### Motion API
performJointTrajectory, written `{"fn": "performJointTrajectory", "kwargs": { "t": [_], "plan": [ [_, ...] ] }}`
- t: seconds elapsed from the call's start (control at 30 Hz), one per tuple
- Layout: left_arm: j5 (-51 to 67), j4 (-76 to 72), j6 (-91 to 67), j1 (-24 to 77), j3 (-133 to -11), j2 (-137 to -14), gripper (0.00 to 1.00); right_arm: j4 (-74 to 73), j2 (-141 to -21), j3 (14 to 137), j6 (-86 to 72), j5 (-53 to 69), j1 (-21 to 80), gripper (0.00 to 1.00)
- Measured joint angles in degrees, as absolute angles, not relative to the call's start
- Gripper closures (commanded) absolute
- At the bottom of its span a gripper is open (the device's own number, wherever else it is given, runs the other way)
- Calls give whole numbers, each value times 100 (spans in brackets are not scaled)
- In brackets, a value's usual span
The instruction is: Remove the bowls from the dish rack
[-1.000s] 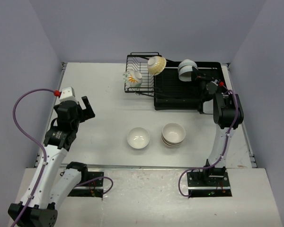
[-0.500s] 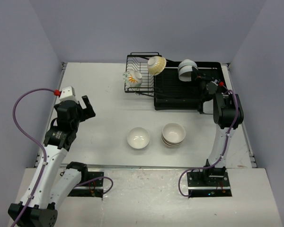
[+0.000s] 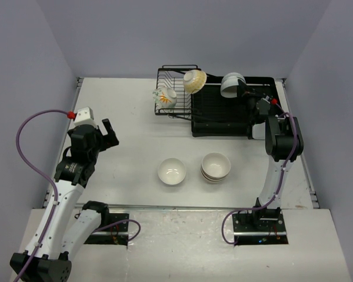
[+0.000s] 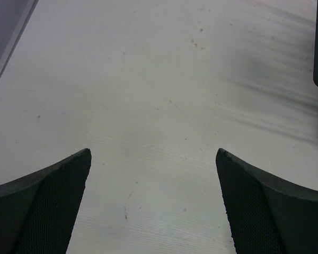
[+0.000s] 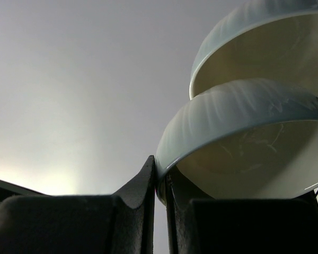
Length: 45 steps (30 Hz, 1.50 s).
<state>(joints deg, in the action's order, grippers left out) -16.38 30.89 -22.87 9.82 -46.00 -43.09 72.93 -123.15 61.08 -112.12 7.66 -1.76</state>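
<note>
While the left gripper (image 3: 109, 134) hangs with its jaws spread wide over bare table (image 3: 129, 106) on the left side, the right gripper (image 5: 160, 169) is pinched closed on the rim of a pale bowl (image 5: 238, 116) at the far end of the drainer tray (image 3: 223, 120), with a second pale bowl (image 5: 244, 32) nested just behind it. A flower-patterned bowl (image 3: 165, 97) and a cream-yellow bowl (image 3: 195, 80) sit tilted in the wire dish rack (image 3: 170, 73), and a white bowl (image 3: 171, 171) and a stack of bowls (image 3: 215, 167) stand upright side by side on the table nearer the arms.
</note>
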Motion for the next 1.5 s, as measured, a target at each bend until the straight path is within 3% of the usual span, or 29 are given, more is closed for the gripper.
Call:
{"fn": "performJointTrajectory", "kwargs": {
  "t": [0.5, 1.1, 1.2, 1.3, 1.5],
  "plan": [
    [-1621, 3089, -2287, 982, -4600, -4309, 0, 7262, -11832, 5723, -11319, 1214, -176, 100],
    [-1625, 3089, -2287, 982, -4600, -4305, 0, 7043, -10326, 5323, -11113, 2729, -150, 100],
    [-1706, 3094, -2294, 982, -4600, -4307, 0, 6925, -9553, 5325, -10484, 3186, -119, 100],
    [-2060, 3140, -2362, 967, -4602, -4318, 0, 5489, -8340, 5551, -8973, 3531, 176, 100],
    [-2600, 3326, -2593, 788, -4604, -4274, 0, 1927, -6497, 6615, -5229, 2976, 2436, 100]
  ]
}}
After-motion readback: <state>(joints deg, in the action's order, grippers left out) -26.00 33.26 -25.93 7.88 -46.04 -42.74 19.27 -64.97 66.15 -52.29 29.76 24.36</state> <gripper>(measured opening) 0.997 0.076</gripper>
